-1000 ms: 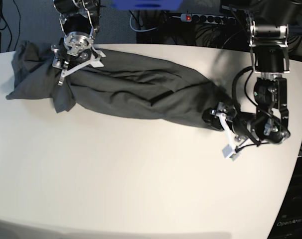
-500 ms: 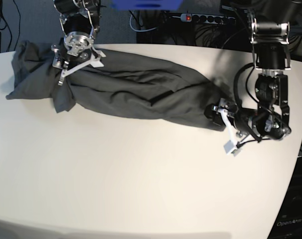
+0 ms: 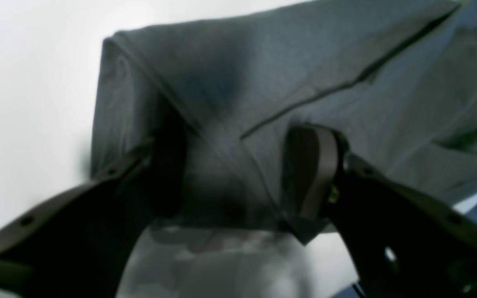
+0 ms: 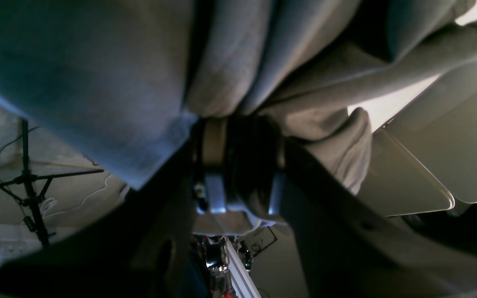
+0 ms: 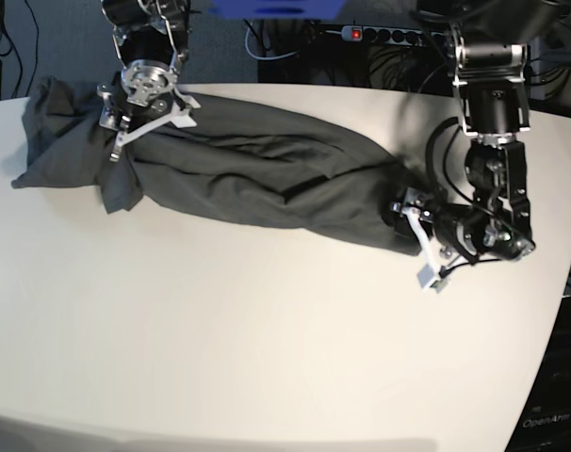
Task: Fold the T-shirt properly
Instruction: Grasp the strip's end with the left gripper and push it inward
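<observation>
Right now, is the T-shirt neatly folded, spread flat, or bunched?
Bunched. The T-shirt lies as a long wrinkled roll across the table, no flat panels or square edges showing.

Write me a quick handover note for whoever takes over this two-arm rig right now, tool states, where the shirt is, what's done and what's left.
Left tool: jaws open, straddling the hem corner of the plain dark olive-grey T-shirt; fabric lies between them, not pinched.
Right tool: shut on bunched shirt fabric at the other end.
Shirt: stretched in a long rumpled roll across the far side of the white table.
Done: the shirt gathered into a long roll, one end gripped.
Left: close the left tool on the corner, spread the shirt flat, then make all folds.
</observation>
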Robot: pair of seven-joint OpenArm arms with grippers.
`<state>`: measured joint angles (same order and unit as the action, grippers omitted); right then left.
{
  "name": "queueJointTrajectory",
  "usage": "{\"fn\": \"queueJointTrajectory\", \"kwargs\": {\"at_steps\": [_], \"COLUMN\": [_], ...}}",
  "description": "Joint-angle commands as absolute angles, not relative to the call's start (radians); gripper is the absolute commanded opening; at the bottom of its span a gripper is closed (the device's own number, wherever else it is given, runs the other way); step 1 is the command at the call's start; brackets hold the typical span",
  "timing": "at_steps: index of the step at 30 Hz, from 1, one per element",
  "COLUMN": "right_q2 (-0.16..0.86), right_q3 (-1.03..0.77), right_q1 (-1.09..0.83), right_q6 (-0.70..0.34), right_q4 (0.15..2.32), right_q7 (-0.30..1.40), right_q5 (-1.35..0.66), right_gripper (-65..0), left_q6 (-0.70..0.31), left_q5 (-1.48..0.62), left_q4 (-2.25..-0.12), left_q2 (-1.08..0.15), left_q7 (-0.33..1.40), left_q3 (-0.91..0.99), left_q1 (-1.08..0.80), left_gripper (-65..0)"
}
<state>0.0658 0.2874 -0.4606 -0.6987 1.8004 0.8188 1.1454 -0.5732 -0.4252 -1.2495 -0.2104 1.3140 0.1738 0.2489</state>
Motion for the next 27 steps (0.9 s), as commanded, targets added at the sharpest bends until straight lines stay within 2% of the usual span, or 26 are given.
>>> {"fn": "queueJointTrajectory", "kwargs": {"at_steps": [1, 27], "right_q2": [0.067, 0.068], "right_q3": [0.286, 0.289], "right_q1": [-0.464, -0.461], "right_q6": [-0.698, -0.698], "right_q4": [1.811, 1.811], "right_q7": [0.823, 0.822], "right_q5": [1.153, 1.153], "right_gripper": [-50.9, -50.9], "left_q6": [-0.572, -0.567], "left_q5": [-0.404, -0.519], "left_q4": [-1.239, -1.245], "left_q2": [-0.208, -0.209], "left_q7": [1.322, 1.372], "left_q3": [0.170, 0.179], "left_q1": [0.251, 0.302], "left_gripper": [-25.3, -25.3]}}
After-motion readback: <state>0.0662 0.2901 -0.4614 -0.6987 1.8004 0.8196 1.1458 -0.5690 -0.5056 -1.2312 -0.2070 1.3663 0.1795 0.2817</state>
